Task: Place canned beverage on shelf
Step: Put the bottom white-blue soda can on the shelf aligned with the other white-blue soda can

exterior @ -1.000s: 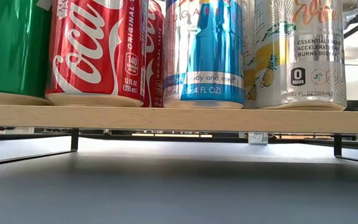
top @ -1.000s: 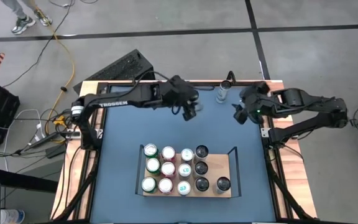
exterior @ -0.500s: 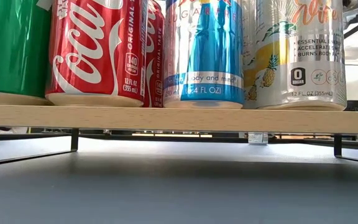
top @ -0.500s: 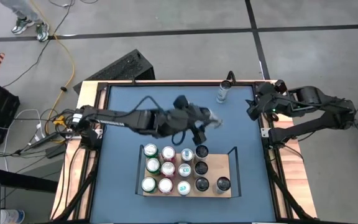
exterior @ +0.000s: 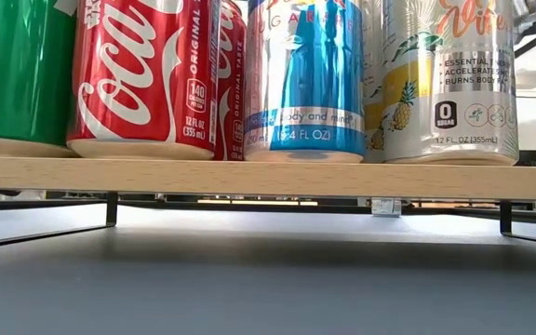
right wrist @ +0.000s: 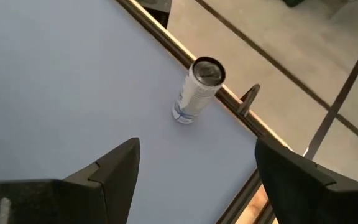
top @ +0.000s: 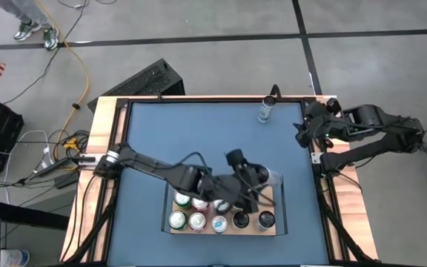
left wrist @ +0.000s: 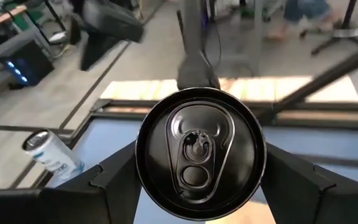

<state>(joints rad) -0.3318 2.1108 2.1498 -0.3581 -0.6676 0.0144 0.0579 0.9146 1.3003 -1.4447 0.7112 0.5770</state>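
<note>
Above shelf (top: 276,194), can (left wrist: 200,161) upright, lid up, between left jaws.

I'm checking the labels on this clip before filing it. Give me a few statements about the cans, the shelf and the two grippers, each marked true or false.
1. The left gripper holds a can between its fingers. True.
2. The right gripper is shut on the slim can. False: it is open and empty, and the slim can stands apart from it near the table's far edge.
3. The shelf already carries several cans. True.
4. The left arm waits at the table's edge. False: it reaches over the shelf.
5. Two red Coca-Cola cans stand on the shelf. True.
</note>
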